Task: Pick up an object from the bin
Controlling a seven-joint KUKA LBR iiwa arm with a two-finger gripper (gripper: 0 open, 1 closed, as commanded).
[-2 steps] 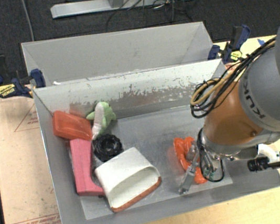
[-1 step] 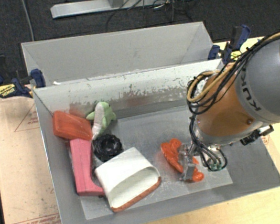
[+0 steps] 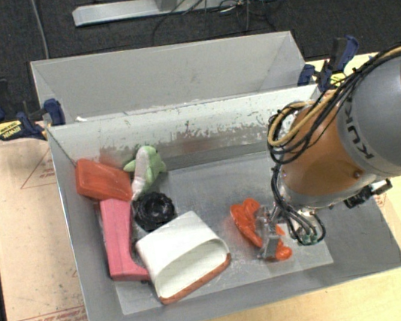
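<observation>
Big grey arm (image 3: 380, 118) sits closest to us, coming in from the frame's right. Its tool (image 3: 271, 239) is down on a crumpled orange thing (image 3: 245, 219) in the lower middle-right of the bin (image 3: 219, 183). We honestly can't tell if it's wide or narrow. Over left are a white pad (image 3: 182, 258), a pink block (image 3: 119, 238) and a black knob (image 3: 152, 210).

- Arm (image 3: 384, 117), grey casing: black capital letters "KU" legible (remainder of the word passes out of sight round the housing)
- Lettering stands turned sideways, just beside the orange wrist cover (image 3: 323, 166)
</observation>
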